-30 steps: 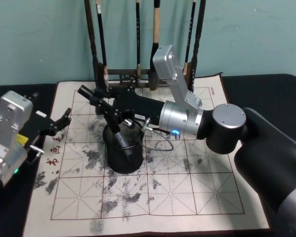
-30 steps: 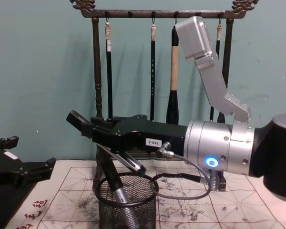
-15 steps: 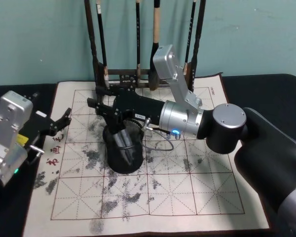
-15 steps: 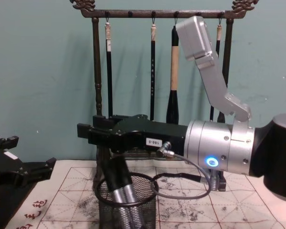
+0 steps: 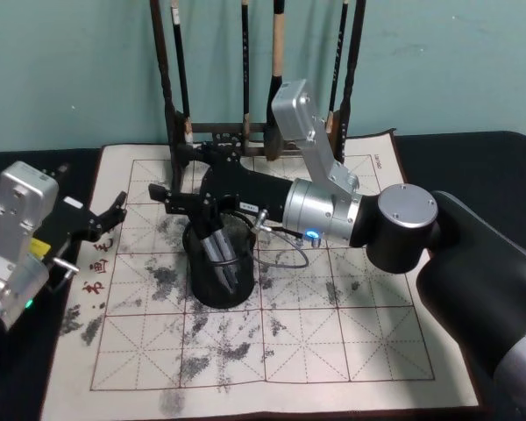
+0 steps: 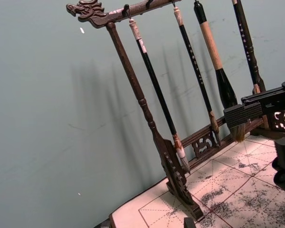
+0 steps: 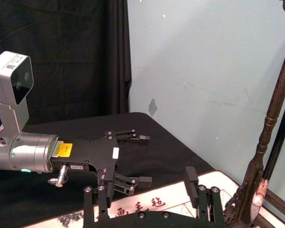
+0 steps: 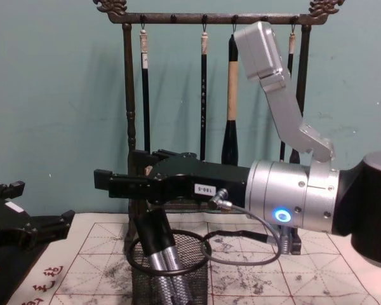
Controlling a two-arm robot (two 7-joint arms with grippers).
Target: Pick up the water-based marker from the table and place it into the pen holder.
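Inked paper mat [image 5: 333,333]: marker [image 8: 157,244] in pen holder [image 8: 168,276], below spread-open right tool [image 8: 117,182].

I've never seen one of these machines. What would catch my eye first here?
Probably the big silver-and-black right arm reaching across the ink-stained mat, its end effector open just above the black mesh pen holder. A marker leans inside the holder. Behind stands a carved wooden rack hung with calligraphy brushes.

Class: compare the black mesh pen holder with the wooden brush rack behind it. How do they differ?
The pen holder is a low, round wire-mesh cup; the brush rack is a tall wooden frame. The marker stands leaning inside the holder; the brushes hang from the rack's bar. Both stand on the mat.
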